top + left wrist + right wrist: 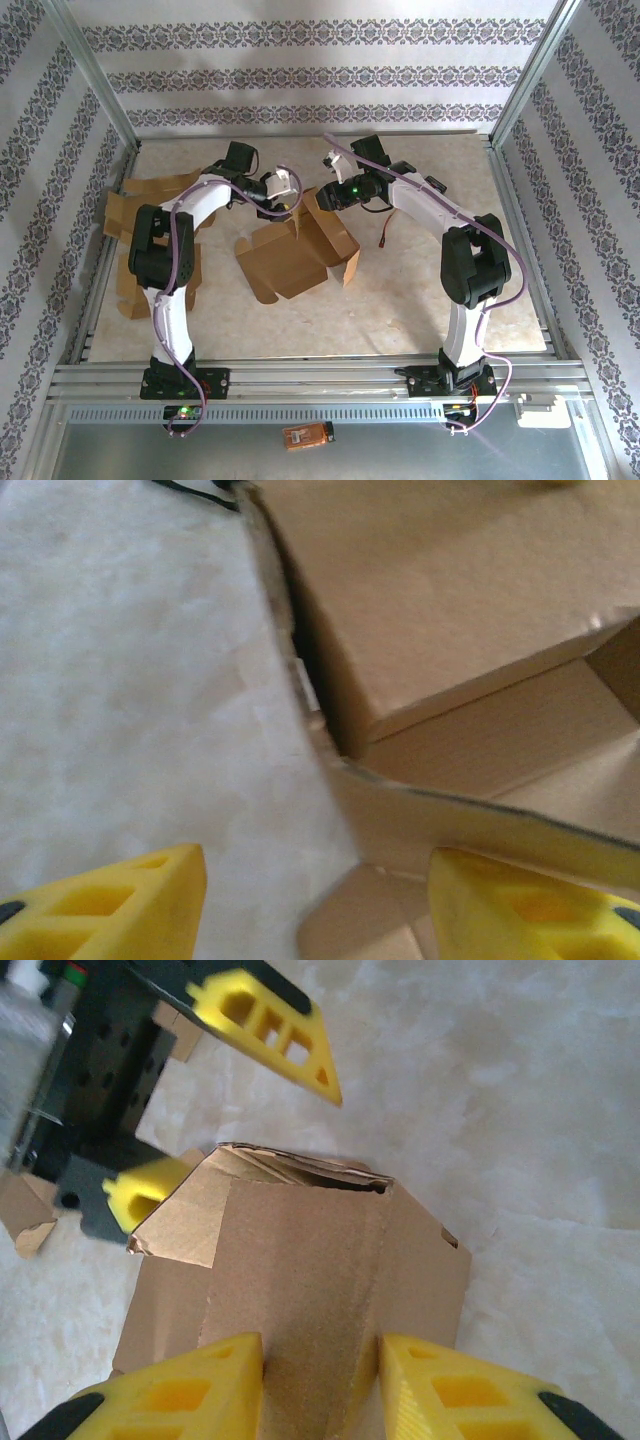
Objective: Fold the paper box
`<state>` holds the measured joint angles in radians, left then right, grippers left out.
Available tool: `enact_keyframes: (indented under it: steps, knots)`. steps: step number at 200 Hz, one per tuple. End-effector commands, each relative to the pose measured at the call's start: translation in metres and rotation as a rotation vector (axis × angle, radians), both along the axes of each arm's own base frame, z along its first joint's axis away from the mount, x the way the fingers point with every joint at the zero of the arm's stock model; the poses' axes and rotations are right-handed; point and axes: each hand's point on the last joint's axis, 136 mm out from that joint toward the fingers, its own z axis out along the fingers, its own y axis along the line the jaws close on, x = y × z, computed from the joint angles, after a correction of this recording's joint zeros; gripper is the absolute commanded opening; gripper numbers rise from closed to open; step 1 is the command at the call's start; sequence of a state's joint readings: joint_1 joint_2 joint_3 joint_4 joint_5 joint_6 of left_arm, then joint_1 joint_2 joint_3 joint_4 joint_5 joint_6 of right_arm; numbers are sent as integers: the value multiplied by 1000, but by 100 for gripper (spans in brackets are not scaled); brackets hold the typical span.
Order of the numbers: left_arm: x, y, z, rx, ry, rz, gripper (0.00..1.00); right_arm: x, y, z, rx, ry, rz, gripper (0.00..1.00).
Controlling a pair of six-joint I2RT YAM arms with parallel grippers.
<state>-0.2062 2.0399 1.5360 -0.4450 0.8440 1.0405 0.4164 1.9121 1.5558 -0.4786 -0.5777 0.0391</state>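
Cardboard sits mid-table: the paper box (pixel 290 255) rests half-formed on the marbled table (pixel 390 300), flaps splayed outward, between the two arms. The right gripper (pixel 320 1360) reaches its far edge from the right and is part open, holding nothing. Its yellow fingers (pixel 200 1390) are over the box's outer face. The left gripper (pixel 318 875) is at the same far edge from the left, jaws spread wide. A flap's curved edge runs across the gap towards one finger, and nothing is pinched. Seen from the right wrist, one of the left gripper's fingers sits against the box's upper corner and the other hangs clear above the table. Flat cardboard blanks (pixel 122 212) lie at the table's left side — well apart from the box.
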Motion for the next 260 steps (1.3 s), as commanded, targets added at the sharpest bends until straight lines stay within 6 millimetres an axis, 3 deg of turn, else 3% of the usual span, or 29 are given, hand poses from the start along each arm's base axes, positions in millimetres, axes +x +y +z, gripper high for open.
enact_keyframes:
  steps: [1,48,108,140,168,190,216,242,260]
  knots:
    - [-15,-18,7,-62,38,-81,61,-7,-2,-22,-41,55,22,36]
    - [-18,-32,13,-120,53,-102,61,-7,-1,-24,-39,58,25,36]
    - [-4,-46,-17,-32,21,-52,52,-11,0,-27,-33,78,34,36]
    - [0,-54,-20,-55,-4,-24,42,-11,0,-24,-17,86,32,38]
    - [5,-55,-16,-75,-27,34,31,-10,0,-6,31,74,20,41]
    - [9,-54,-10,-89,-30,90,22,-6,-2,12,67,57,-16,52]
    - [12,-48,-11,-67,16,175,20,-8,-8,24,72,40,-52,64]
    - [13,-45,-12,-59,123,272,21,-14,-15,18,44,12,-61,75]
    - [12,-45,-15,-62,198,327,20,-16,-19,5,5,21,-70,78]
